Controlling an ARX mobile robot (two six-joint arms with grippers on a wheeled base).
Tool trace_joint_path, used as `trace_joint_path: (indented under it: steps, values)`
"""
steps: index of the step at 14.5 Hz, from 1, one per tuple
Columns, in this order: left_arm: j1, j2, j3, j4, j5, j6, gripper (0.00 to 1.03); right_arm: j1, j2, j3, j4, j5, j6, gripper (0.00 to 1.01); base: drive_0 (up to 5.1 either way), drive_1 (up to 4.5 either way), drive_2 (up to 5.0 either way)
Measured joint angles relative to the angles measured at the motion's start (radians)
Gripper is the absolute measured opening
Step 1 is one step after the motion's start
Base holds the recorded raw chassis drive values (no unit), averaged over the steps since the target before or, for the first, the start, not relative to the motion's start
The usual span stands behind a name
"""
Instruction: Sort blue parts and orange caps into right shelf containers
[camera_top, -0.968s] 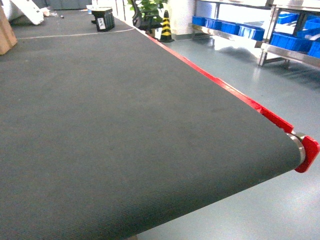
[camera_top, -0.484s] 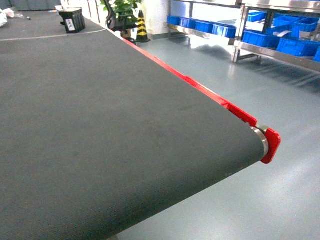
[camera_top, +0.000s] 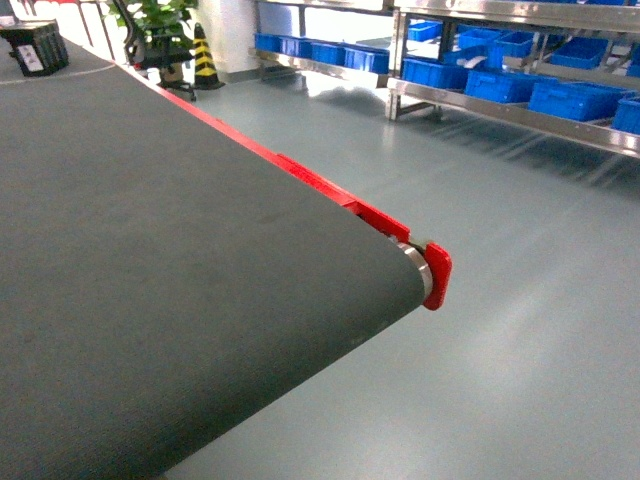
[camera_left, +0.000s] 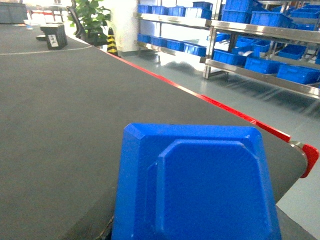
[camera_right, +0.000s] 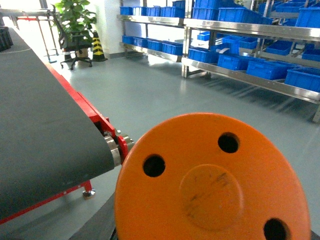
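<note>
The conveyor belt (camera_top: 150, 280) is the largest thing, a dark grey surface that fills the left and centre of the head view, with a red side rail (camera_top: 300, 180) and a red end cap (camera_top: 437, 277) beside its metal roller. Its surface is bare in the near part. At its far end stands a small black box (camera_top: 35, 47).

Across the grey floor (camera_top: 520, 300), well apart from the belt, stand the metal shelves (camera_top: 520, 115). On them sit the right shelf containers (camera_top: 575, 98), bright-blue crates in rows on at least two levels. From here only their sides and rims show, so I cannot tell what is inside them. In one crate in the left wrist view something pale shows over the rim (camera_left: 245, 49), but it is too small to name.

Behind the belt are a green plant (camera_top: 165, 20) and a yellow-black cone (camera_top: 204, 55).

The blue part (camera_left: 197, 185) fills the lower part of the left wrist view, just in front of the camera, over the belt. The orange cap (camera_right: 212, 182), a round disc with three holes, fills the lower part of the right wrist view, over the floor near the belt end. Only small bits of the fingers of either gripper are visible, so I cannot tell if they are clenched on these things.
</note>
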Motion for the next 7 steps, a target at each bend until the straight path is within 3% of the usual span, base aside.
trace_joint_path:
  steps: [7]
  values:
    - [0.000,0.000,0.000,0.000,0.000,0.000,0.43,0.000,0.000,0.000,0.000,0.000,0.000,0.46,-1.7,-1.68,-1.7]
